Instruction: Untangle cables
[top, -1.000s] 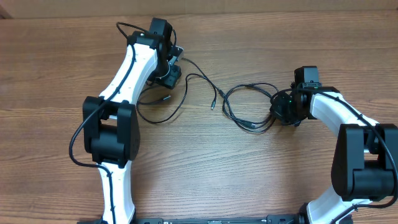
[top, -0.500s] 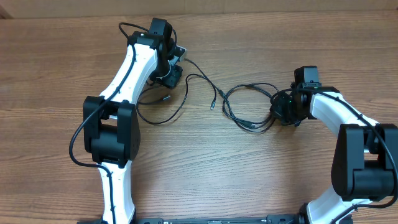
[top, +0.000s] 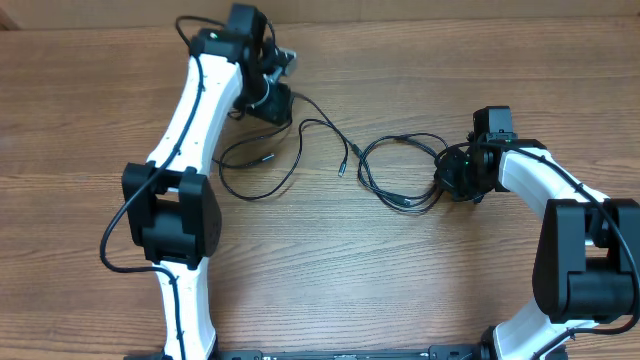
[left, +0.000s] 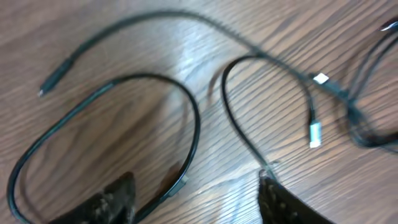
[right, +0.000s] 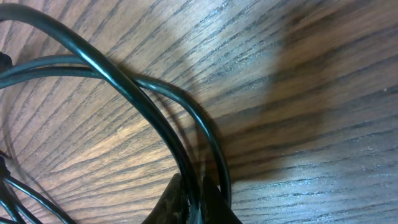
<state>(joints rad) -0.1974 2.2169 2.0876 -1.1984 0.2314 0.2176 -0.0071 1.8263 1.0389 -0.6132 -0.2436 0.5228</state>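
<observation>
Reaching long toward the far edge with the left arm (top: 195, 110), wrist tipped down, left gripper (left: 196, 205) spread well open. Over on the right arm (top: 545, 175), folded in short, elbow bent, right gripper (top: 452, 180) pinched tight on the cables (right: 124, 93).

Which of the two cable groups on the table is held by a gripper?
The coiled cables at the right gripper, which pinches them; the loose cables lie free near the open left gripper.

cables (top: 400, 137) on table (top: 330, 280), strung left to right
</observation>
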